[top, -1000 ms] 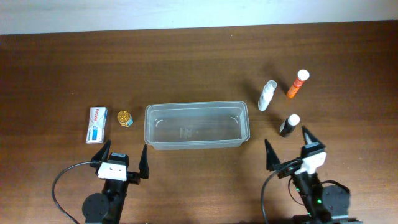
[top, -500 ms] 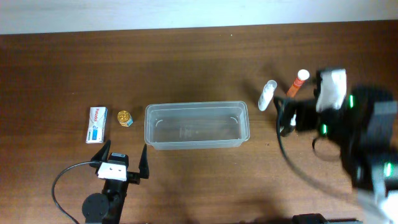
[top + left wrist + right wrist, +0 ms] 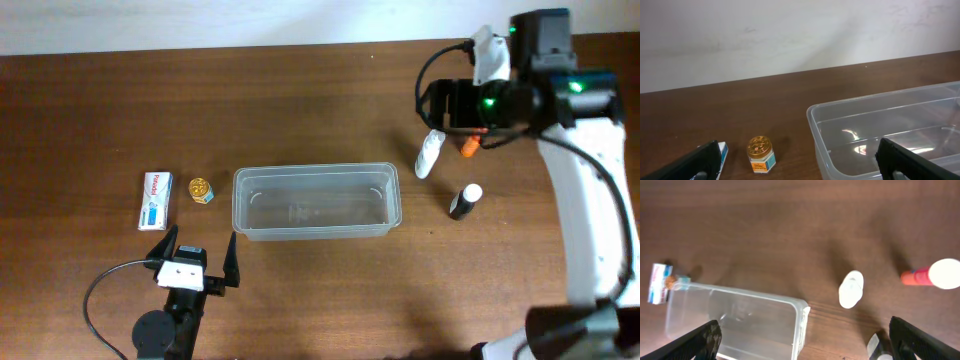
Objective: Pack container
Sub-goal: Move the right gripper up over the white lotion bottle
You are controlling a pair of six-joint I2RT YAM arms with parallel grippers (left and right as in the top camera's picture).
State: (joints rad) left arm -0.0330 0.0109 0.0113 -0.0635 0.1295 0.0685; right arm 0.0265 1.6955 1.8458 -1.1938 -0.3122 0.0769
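Nearest you, the left gripper (image 3: 197, 248) sits low at the table's front edge, its fingers spread wide apart. Just beyond it lies the one container (image 3: 300, 232), mid-table, long side toward you. To its left you have one white-and-blue box (image 3: 155, 200) and one small gold-lidded jar (image 3: 201, 190), close together but apart from the tub. To its right there are three bottles: a dark bottle (image 3: 463, 201) upright, then a white bottle (image 3: 428, 155) also upright, then an orange tube (image 3: 932, 274), partly covered from overhead by the right arm. Your right gripper (image 3: 805, 332) hangs above them, fingers spread apart.
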